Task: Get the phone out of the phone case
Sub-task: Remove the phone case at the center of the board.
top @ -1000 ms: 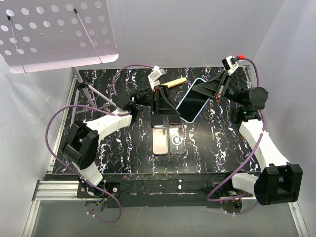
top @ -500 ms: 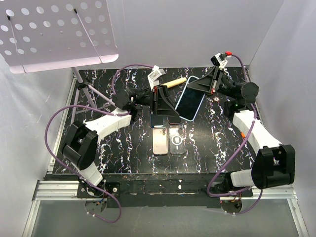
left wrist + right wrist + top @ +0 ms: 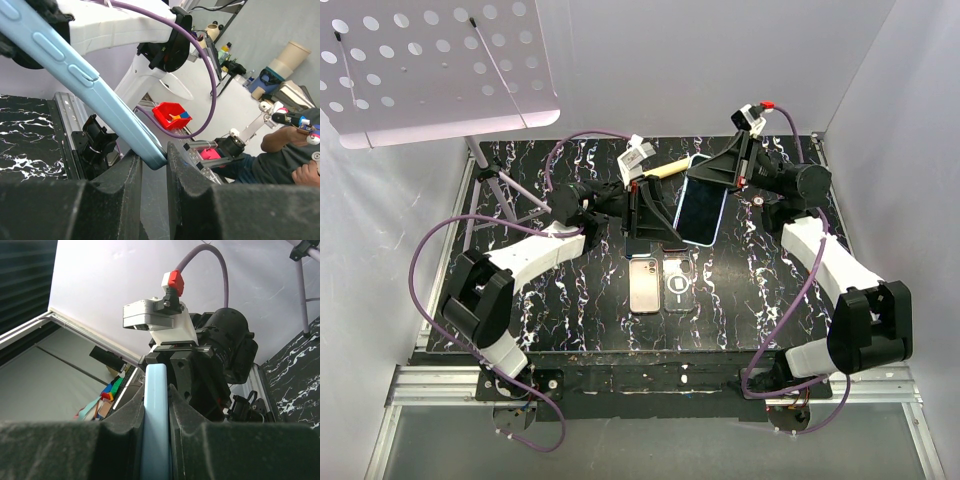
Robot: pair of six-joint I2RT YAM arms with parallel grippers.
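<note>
The right arm (image 3: 820,250) has swung left over the table (image 3: 570,300), carrying the blue-cased phone (image 3: 703,200) to upper centre. The right pincer (image 3: 156,390) clamps the phone's edge. One corner of it sits inside the left pincer (image 3: 154,167); that pincer grips it.

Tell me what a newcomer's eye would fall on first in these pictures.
First, the phone in its light blue case, held above the dark marbled table and pinched by the right gripper at its far end and the left gripper at a near corner. Next, on the table below, a second phone lies back up beside a clear case with a ring. A white perforated stand fills the far left.
</note>
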